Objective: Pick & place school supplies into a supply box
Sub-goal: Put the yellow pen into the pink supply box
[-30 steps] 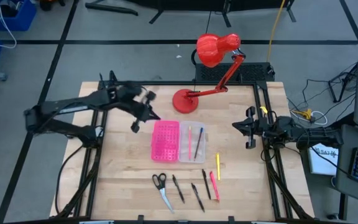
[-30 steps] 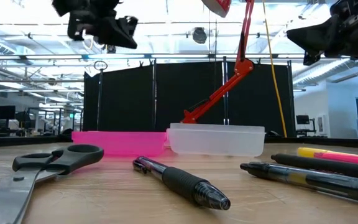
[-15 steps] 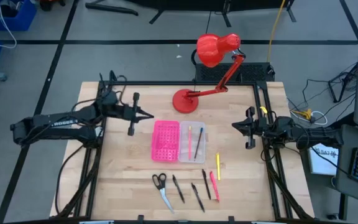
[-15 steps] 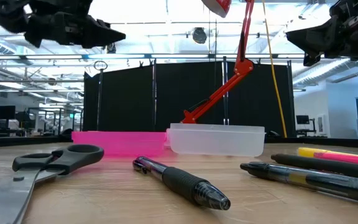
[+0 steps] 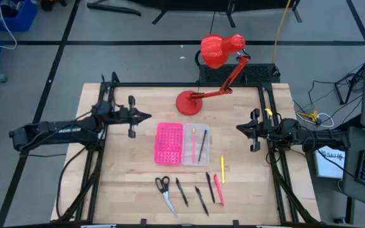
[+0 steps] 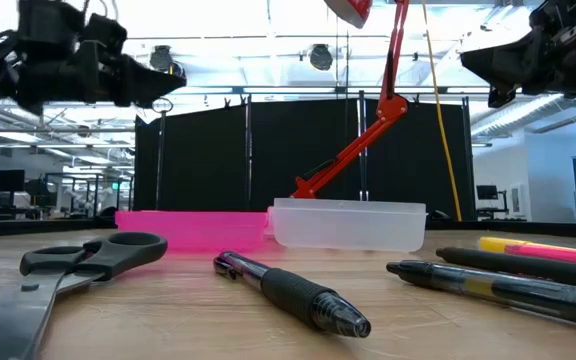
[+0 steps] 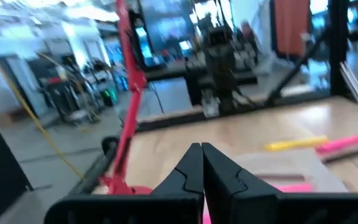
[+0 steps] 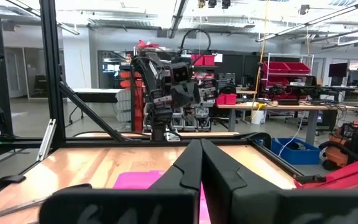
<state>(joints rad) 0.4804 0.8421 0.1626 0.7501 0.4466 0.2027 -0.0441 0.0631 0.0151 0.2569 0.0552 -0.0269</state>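
A pale wooden bench point(image 5: 125, 183) stood inside a dark frame, with a red desk lamp point(image 5: 215, 63) at twelve o'clock. At the centre lay the supply box point(image 5: 182, 144), its pink dotted lid half at nine o'clock of the clear tray, which held two thin pencils. Toward six o'clock lay the scissors point(image 5: 165, 192), then three black pens point(image 5: 198, 195) side by side, with a pink pen point(image 5: 218, 189) and a yellow pencil point(image 5: 222, 168) at their three o'clock side. The left hand point(image 5: 141, 116) hung above the bench at ten o'clock of the box, fingers pressed together and holding nothing. The right hand point(image 5: 243, 127) waited at three o'clock near the bench's edge, fingers likewise closed and empty
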